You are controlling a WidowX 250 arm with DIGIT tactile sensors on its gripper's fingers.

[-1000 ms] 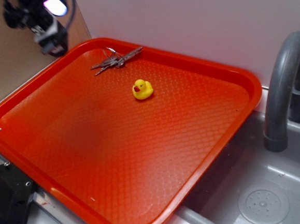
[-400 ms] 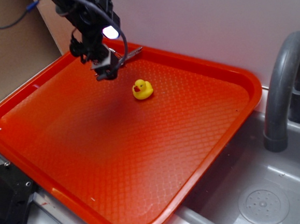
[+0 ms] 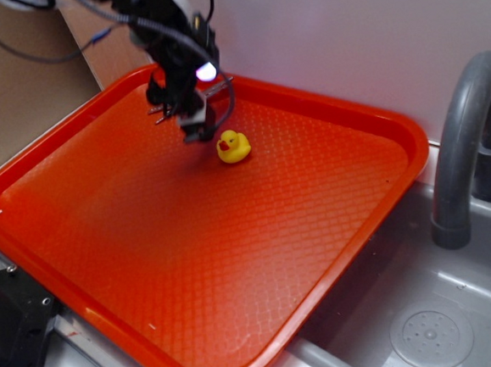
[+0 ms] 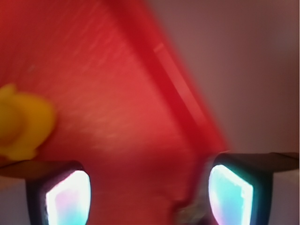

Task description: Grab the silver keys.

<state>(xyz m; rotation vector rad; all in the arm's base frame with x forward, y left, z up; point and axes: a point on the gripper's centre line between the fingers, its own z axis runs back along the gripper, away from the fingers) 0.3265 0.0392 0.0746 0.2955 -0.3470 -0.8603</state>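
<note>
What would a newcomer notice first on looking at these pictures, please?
The big orange tray fills the exterior view, with a small yellow duck toward its far side. Just left of the duck, the black gripper hangs low, jaws apart in the wrist view, hiding most of the keys near the tray's back rim. A grey faucet stands at right.

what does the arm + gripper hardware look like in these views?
The exterior view shows a black arm with loose black cables looping off it and a small bright white light near the wrist. The gripper is black too. In the blurred wrist view, its fingers are dark-framed with pale glowing pads.
</note>
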